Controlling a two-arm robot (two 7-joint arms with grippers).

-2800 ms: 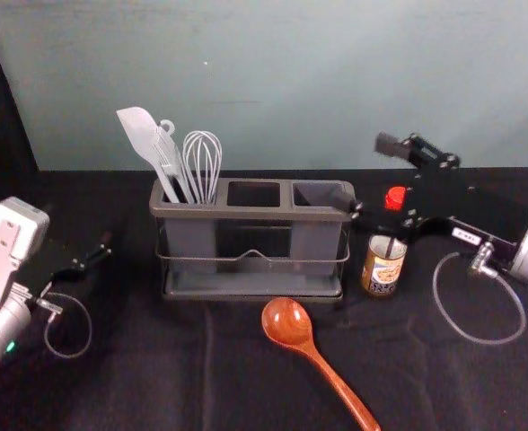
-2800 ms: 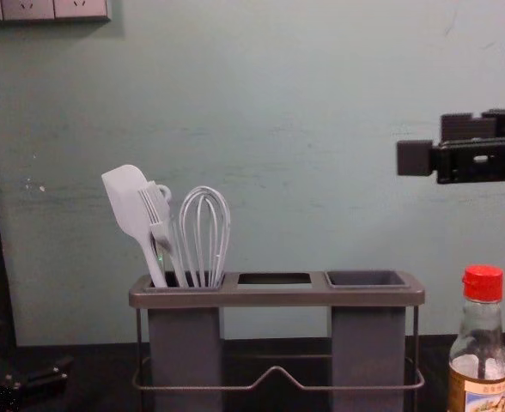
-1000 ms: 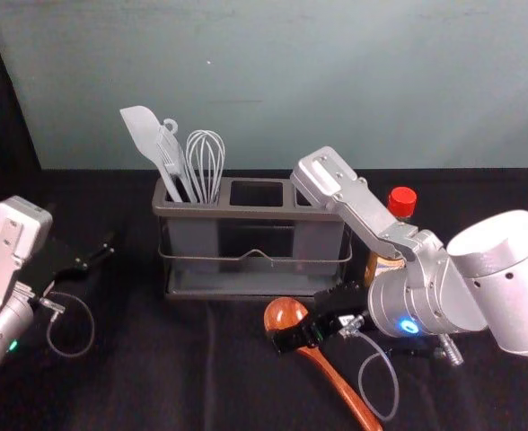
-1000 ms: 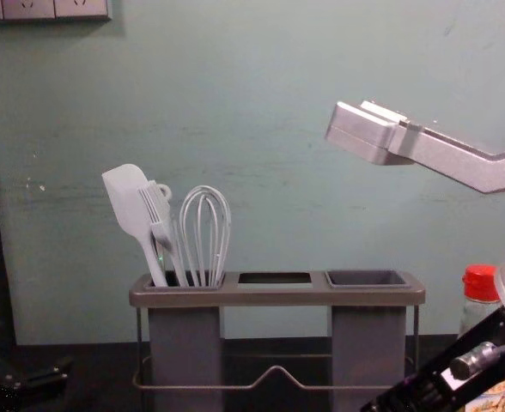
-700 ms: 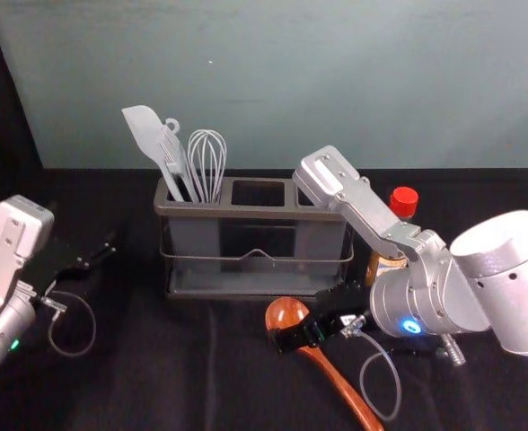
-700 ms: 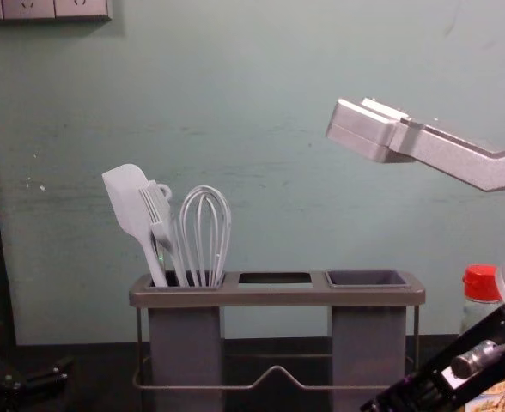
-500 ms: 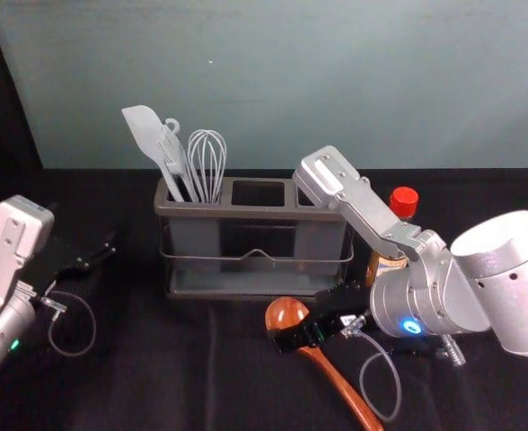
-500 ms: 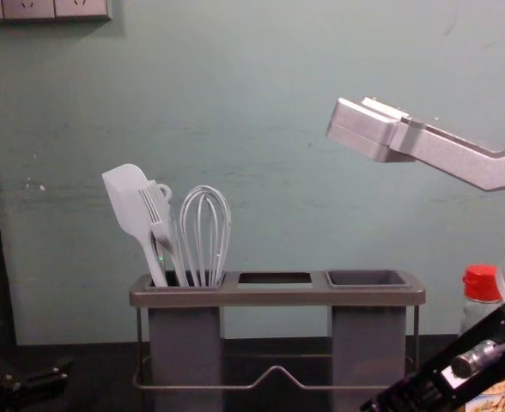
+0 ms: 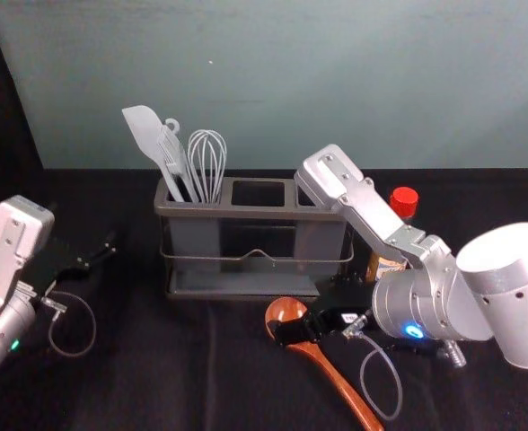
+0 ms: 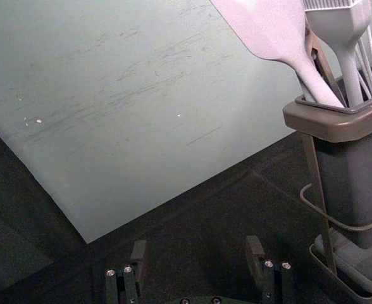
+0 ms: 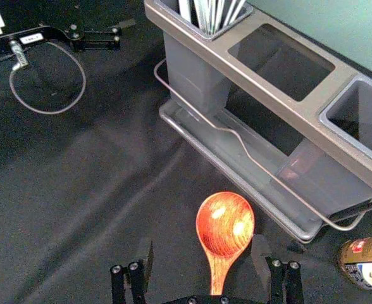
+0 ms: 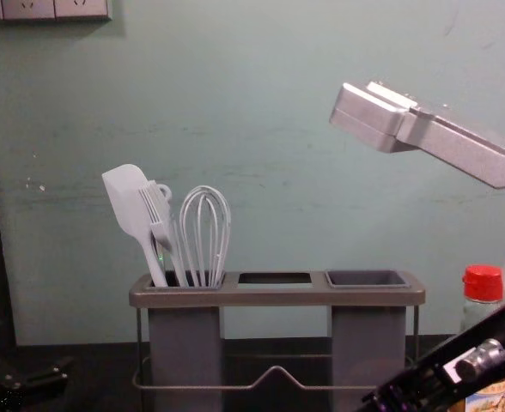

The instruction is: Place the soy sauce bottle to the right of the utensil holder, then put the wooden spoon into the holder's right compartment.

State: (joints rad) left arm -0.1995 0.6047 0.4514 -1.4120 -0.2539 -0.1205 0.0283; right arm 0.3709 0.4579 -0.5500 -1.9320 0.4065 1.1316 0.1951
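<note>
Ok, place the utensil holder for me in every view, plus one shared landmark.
Head view: utensil holder, just left of centre.
Left wrist view: holder's left end, beyond the left hand.
Right wrist view: holder, beyond the wooden spoon.
Chest view: holder, low centre.
Shared landmark: whisk, in the holder's left compartment.

Wooden spoon [image 9: 344, 386]: reddish-brown, lay flat, neck below the parted jaws of my right claw [image 9: 305, 314].
Soy sauce bottle [image 9: 403, 201]: red-capped, stood upright, beyond my claw, rightward.
Utensil holder [image 9: 246, 213]: grey, stood beyond my claw.
</note>
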